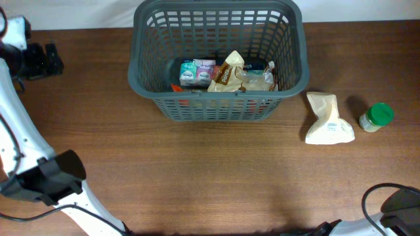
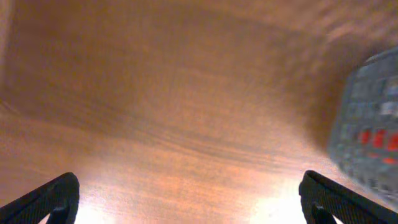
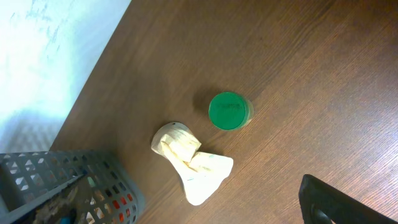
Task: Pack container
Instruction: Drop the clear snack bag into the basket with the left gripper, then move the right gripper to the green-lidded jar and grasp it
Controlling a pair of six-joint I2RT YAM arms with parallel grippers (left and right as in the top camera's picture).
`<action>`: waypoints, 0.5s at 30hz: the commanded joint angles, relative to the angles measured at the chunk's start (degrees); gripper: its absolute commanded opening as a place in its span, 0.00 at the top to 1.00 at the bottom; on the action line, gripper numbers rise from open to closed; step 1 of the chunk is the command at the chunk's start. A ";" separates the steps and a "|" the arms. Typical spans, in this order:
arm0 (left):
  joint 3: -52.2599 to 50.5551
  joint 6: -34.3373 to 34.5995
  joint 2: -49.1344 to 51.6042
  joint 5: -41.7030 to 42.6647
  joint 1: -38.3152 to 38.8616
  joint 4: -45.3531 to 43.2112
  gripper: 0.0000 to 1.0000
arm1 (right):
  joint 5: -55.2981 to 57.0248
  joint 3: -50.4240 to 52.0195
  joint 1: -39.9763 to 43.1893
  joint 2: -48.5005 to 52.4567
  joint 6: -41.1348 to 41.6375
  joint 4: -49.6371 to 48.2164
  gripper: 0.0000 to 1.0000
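Note:
The dark grey slotted basket (image 1: 220, 56) stands at the table's far middle and holds several packets, among them a brown snack bag (image 1: 228, 73). A cream bag (image 1: 328, 119) and a green-lidded jar (image 1: 376, 117) lie on the table to the basket's right. They also show in the right wrist view, the bag (image 3: 194, 167) and the jar (image 3: 229, 111), with the basket's corner (image 3: 68, 186) at lower left. My left gripper (image 2: 189, 190) is open and empty above bare wood, with the basket's side (image 2: 372, 127) to its right. My right gripper is open, with both fingers in view.
The left arm (image 1: 49, 176) is at the front left of the table and the right arm (image 1: 401, 202) at the front right corner. My black left gripper is at the far left. A white surface (image 3: 43, 56) lies beyond the table's edge.

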State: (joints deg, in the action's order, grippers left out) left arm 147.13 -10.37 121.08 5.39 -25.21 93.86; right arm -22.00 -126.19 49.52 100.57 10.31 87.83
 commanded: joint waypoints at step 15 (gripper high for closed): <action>-24.85 0.66 0.85 -0.33 -1.33 -1.70 0.01 | 4.96 2.54 -1.27 3.13 2.45 -10.05 0.01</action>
State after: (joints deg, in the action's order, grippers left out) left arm 122.65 -10.17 121.86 5.28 -26.24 92.29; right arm -21.06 -126.08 49.34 100.95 12.01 78.52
